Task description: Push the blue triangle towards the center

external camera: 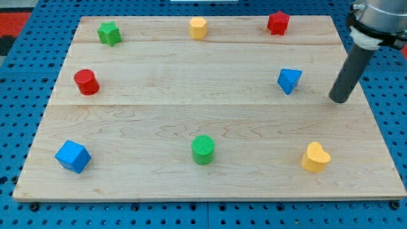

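Observation:
The blue triangle [289, 80] lies on the wooden board [191, 121] right of the middle, in the upper half. My tip [339, 100] rests on the board to the right of the blue triangle and slightly lower, a clear gap apart from it. The dark rod rises from the tip toward the view's top right corner.
A green star [109, 33], a yellow hexagon block [198, 28] and a red star [278, 23] sit along the top edge. A red cylinder [86, 82] is at the left. A blue cube [72, 156], a green cylinder [203, 149] and a yellow heart [315, 158] sit along the bottom.

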Tool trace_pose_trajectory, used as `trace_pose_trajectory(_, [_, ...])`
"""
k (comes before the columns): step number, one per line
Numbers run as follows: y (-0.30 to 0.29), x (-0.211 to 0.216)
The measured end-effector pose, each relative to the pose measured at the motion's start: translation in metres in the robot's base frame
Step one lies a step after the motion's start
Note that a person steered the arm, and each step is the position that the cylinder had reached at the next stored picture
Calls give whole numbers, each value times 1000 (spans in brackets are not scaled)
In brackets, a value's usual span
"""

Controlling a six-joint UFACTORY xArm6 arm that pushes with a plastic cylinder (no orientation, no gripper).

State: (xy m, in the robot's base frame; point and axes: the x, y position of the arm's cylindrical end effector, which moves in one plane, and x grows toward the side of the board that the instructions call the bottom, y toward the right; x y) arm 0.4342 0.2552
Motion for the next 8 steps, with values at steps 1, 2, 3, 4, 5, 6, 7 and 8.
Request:
trace_pose_trajectory(1, [35,22])
trace_pose_trajectory(2, [42,19])
trace_pose_trajectory(3, [30,-6])
trace_pose_trajectory(4, [-11,-33])
trace_pose_trajectory(5, [-40,-38])
trace_pose_trajectory(6, [-45,-38])
trace_pose_trajectory(7, [-30,-38])
trace_pose_trajectory(8, [-28,-44])
